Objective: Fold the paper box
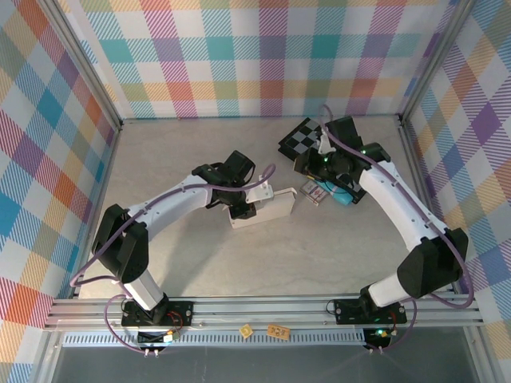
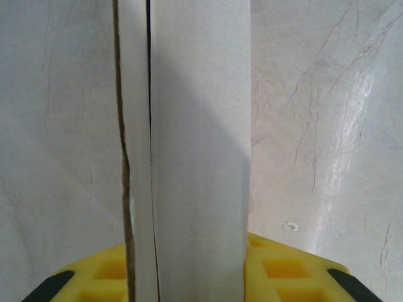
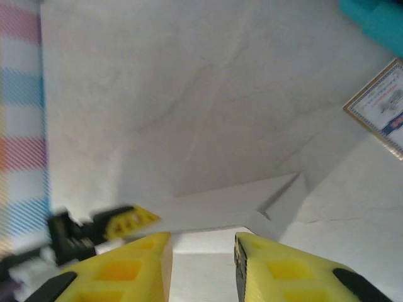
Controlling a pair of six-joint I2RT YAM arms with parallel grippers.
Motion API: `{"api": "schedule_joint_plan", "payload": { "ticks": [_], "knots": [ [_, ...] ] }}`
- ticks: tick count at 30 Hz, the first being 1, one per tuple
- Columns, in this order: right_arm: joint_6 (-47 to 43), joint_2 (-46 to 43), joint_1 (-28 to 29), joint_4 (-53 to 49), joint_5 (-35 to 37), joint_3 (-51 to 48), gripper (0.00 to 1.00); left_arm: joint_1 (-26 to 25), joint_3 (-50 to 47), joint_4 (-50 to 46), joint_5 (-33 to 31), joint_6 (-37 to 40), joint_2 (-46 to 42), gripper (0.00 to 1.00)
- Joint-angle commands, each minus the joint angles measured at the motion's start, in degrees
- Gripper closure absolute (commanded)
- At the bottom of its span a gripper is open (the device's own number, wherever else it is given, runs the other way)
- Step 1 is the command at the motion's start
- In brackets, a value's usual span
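Note:
The paper box [image 1: 271, 206] is a white cardboard piece lying at mid-table. My left gripper [image 1: 239, 211] holds its left end. In the left wrist view the box [image 2: 198, 126] stands as a tall white panel with a seam on its left, held between the yellow pads [image 2: 286, 267]. My right gripper [image 1: 310, 182] is above and behind the box's right end. Seen from the right wrist, the box [image 3: 220, 204] shows a folded flap, and white cardboard lies beyond the empty gap of the right gripper [image 3: 203, 251]. Those fingers do not press on it.
A black-and-grey checkered board [image 1: 303, 137] lies at the back right. A small printed packet [image 1: 315, 191] [image 3: 381, 104] and a teal object [image 1: 343, 195] [image 3: 378, 19] sit just right of the box. Checked cloth walls surround the table [image 1: 184, 263].

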Motion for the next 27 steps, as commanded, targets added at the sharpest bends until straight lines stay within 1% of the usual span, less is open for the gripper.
{"api": "schedule_joint_plan", "payload": {
  "ticks": [1, 2, 4, 5, 9, 12, 16, 27],
  "knots": [
    [-27.1, -2.4, 0.0, -3.1, -2.9, -4.6, 0.66, 0.6, 1.7, -2.8, 1.0, 0.7, 1.5, 0.7],
    [-30.1, -2.9, 0.0, -2.9, -3.3, -5.4, 0.66, 0.6, 1.8, -2.8, 1.1, 0.8, 1.6, 0.7],
    [-33.1, -2.7, 0.1, -2.9, -2.3, -5.6, 0.65, 0.6, 2.0, -3.1, 1.2, 0.9, 1.8, 0.7],
    [-36.1, -2.0, 0.0, -3.2, -1.7, -5.0, 0.65, 0.6, 2.1, -3.0, 1.2, 1.0, 1.9, 0.7],
    [-40.4, 1.9, 0.1, -4.7, -0.9, -2.1, 0.66, 0.6, 1.9, -3.1, 1.4, 1.2, 2.0, 0.7],
    [-41.7, 5.0, 0.0, -6.1, -3.4, 0.9, 0.67, 0.7, 1.8, -3.0, 1.6, 1.2, 2.1, 0.7],
    [-42.2, 8.0, 0.2, -7.6, -4.2, 3.1, 0.68, 1.2, 1.9, -2.9, 2.2, 1.2, 2.1, 0.7],
    [-43.1, 9.7, 0.6, -7.4, -2.6, 2.4, 0.69, 1.7, 2.0, -3.1, 3.2, 1.2, 2.5, 0.69]
  ]
}}
